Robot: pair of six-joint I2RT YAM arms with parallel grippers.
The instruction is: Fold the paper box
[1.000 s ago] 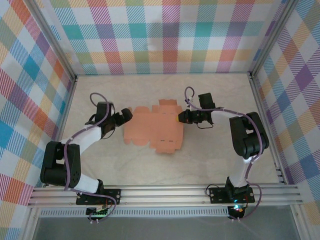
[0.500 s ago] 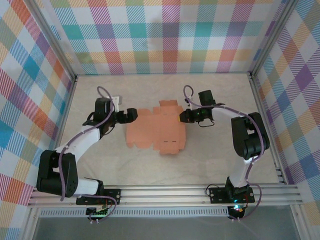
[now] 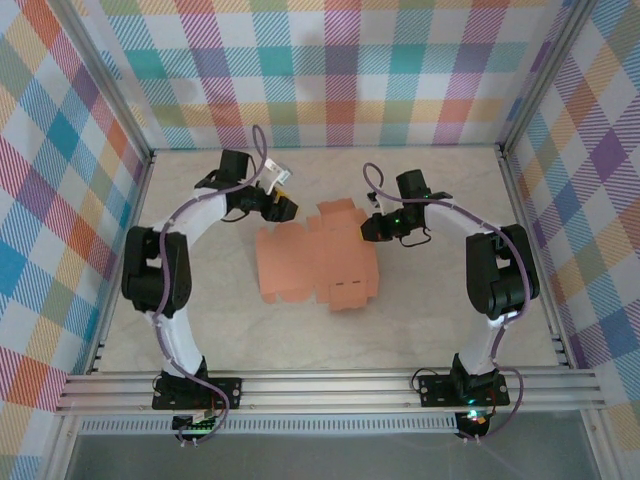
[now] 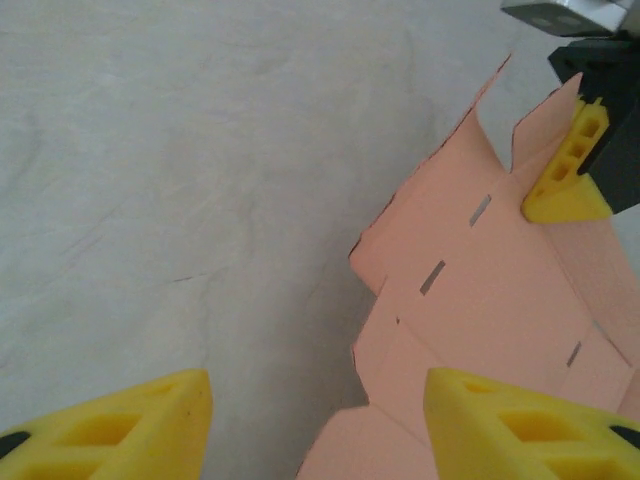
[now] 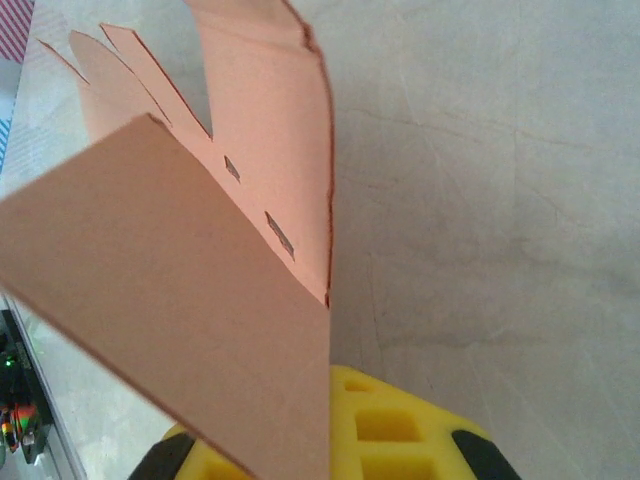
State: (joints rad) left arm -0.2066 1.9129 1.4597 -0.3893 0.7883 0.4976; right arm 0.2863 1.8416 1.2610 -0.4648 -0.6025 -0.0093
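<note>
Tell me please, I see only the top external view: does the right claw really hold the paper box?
Observer: Yes. In the right wrist view the right claw is shut on one flap of the paper box, bent up against the rest of the sheet.
Operator: And the left claw?
Observer: The left wrist view shows the left claw open: one finger over bare table, the other over the card's edge.

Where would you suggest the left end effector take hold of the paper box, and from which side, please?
Probably its far-left flap, approached from the left. The paper box lies mostly flat on the table, but that edge casts a shadow, so a finger may slip under. The left end effector hovers open beside it, and the right end effector pinches the opposite side.
</note>
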